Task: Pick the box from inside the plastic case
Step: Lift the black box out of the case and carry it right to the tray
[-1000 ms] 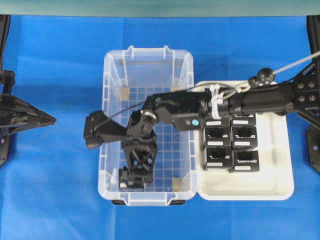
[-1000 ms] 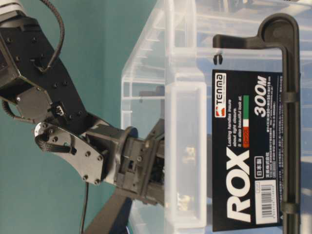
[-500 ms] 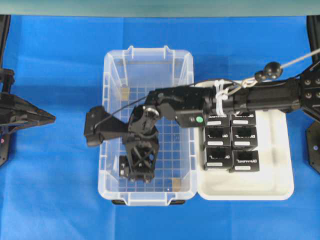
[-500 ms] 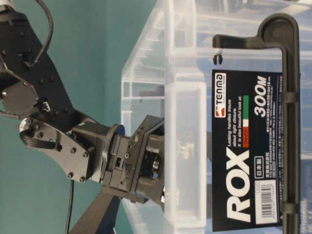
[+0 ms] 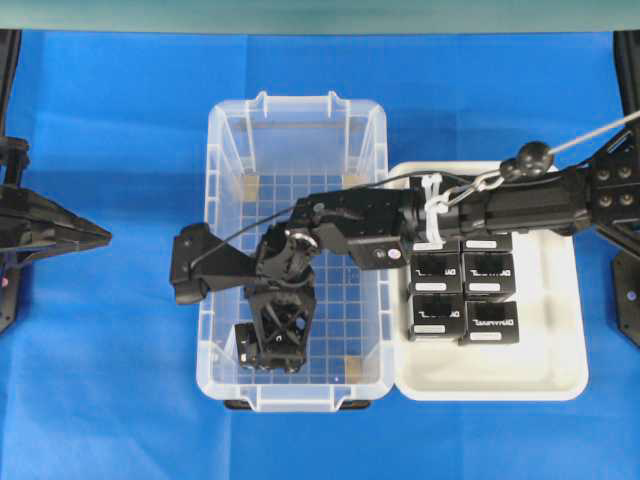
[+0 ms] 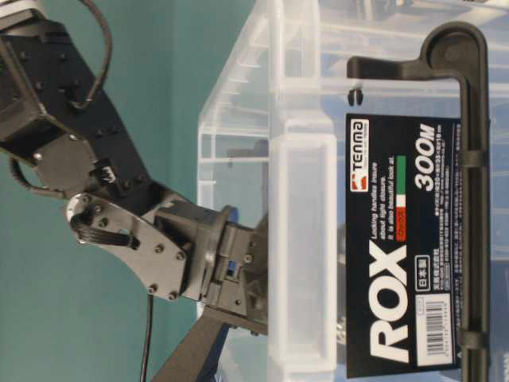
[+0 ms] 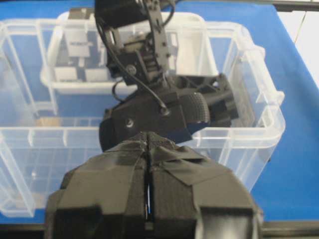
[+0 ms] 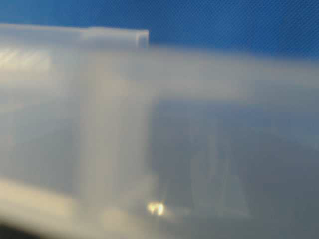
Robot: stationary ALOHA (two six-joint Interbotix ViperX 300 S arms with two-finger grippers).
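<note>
Right gripper (image 5: pixel 268 352) is down inside the case (image 5: pixel 228 385), near its front left corner, and there's a small black thing right at its tip that looks like the box (image 5: pixel 246 346), just above the grid floor. Can't honestly tell if the jaws are clamped on it or only around it, the wrist blocks the view from overhead and the right wrist camera is just a blur of clear plastic wall. From the table-level view the gripper body sits behind the case's end handle, tip hidden. The right arm reaches across from the right, over a white tray (image 5: pixel 560 385) holding more black cartons (image 5: pixel 464 290) in rows, right beside the case. Left gripper (image 5: pixel 85 235) is parked well off to the left over the blue desk (image 5: pixel 110 400), jaws pressed together with nothing in them.
</note>
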